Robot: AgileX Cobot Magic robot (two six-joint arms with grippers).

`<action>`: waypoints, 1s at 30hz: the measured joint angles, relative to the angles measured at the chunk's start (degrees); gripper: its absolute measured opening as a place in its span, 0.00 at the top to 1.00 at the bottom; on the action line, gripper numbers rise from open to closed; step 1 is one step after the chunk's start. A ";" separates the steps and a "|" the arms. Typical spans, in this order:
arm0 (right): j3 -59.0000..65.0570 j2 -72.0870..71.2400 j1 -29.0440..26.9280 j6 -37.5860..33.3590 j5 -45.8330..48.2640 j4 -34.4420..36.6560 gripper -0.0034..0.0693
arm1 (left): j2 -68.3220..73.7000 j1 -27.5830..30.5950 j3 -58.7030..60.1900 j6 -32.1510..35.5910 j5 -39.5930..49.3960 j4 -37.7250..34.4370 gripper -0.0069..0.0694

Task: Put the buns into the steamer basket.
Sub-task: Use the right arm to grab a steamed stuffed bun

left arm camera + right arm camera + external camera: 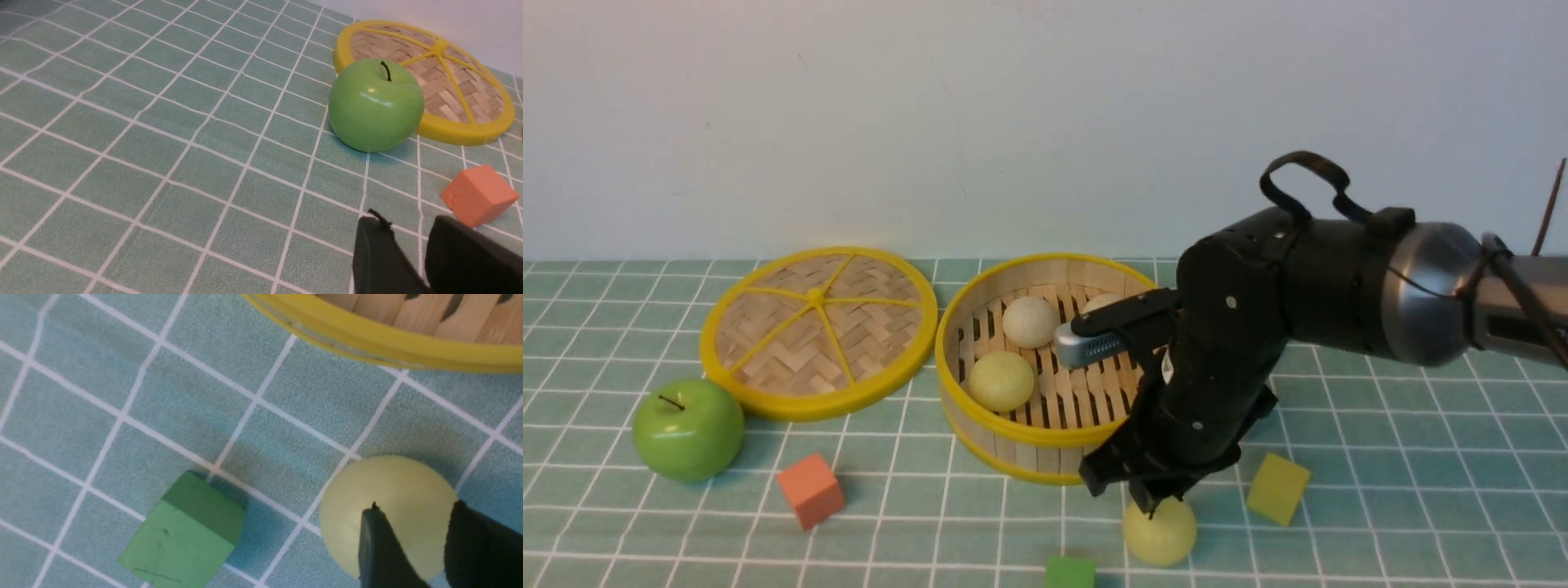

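The steamer basket (980, 445) stands mid-table with an off-white bun (1029, 321) and a pale yellow-green bun (1001, 380) on its slatted floor. A third bun (1099, 302) peeks out behind my right arm. Another yellow-green bun (1164, 535) (392, 486) rests on the cloth just in front of the basket. My right gripper (1147, 498) (414, 516) is right on top of it, jaws partly apart; one finger (378, 547) crosses its middle, the other stands at its edge. Over bare cloth, my left gripper (408, 228) holds nothing, its jaws slightly apart.
A flat woven lid (818, 331) lies left of the basket, with a green apple (688, 438) in front of it. An orange cube (809, 490), a green cube (1070, 572) and a yellow-green cube (1277, 487) sit near the front edge.
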 joint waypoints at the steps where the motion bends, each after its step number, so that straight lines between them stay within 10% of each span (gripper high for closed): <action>1: 0.07 0.32 0.00 0.00 -0.06 0.00 0.63 | 0.00 0.00 0.00 0.00 0.00 0.00 0.67; 23: 0.27 2.46 0.00 1.70 0.55 -1.76 0.64 | 0.00 0.00 0.00 0.00 0.00 0.00 0.67; 30: 0.27 2.46 0.00 1.70 0.55 -1.76 0.88 | 0.00 0.00 0.00 0.00 0.00 0.00 0.67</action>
